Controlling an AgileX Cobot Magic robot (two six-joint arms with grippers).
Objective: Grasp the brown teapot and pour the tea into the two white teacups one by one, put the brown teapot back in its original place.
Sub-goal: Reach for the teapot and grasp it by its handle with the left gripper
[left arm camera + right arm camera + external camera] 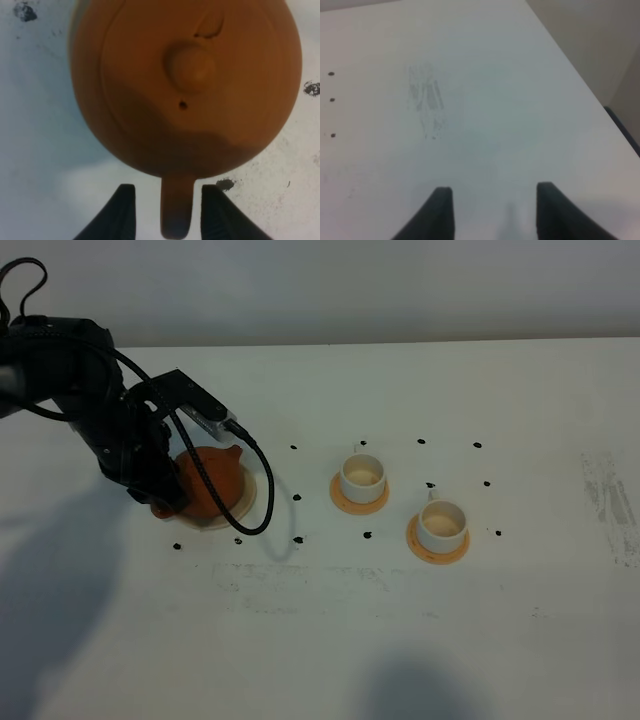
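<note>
A white bench [330,640] fills nearly the whole high view, and its far edge meets a plain pale grey wall [350,285]. Small black dots [294,448] are marked across the bench top. A patch of grey scuffs [608,502] lies near its right end, and fainter smudges [300,580] run along the middle. Soft shadows [60,590] fall on the near left and by the front edge. In the right wrist view a beige surface [585,45] shows beyond the bench edge; whether it is wall or floor is unclear.

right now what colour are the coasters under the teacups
Orange-tan: left coaster and right coaster; clearest in the exterior high view.
</note>
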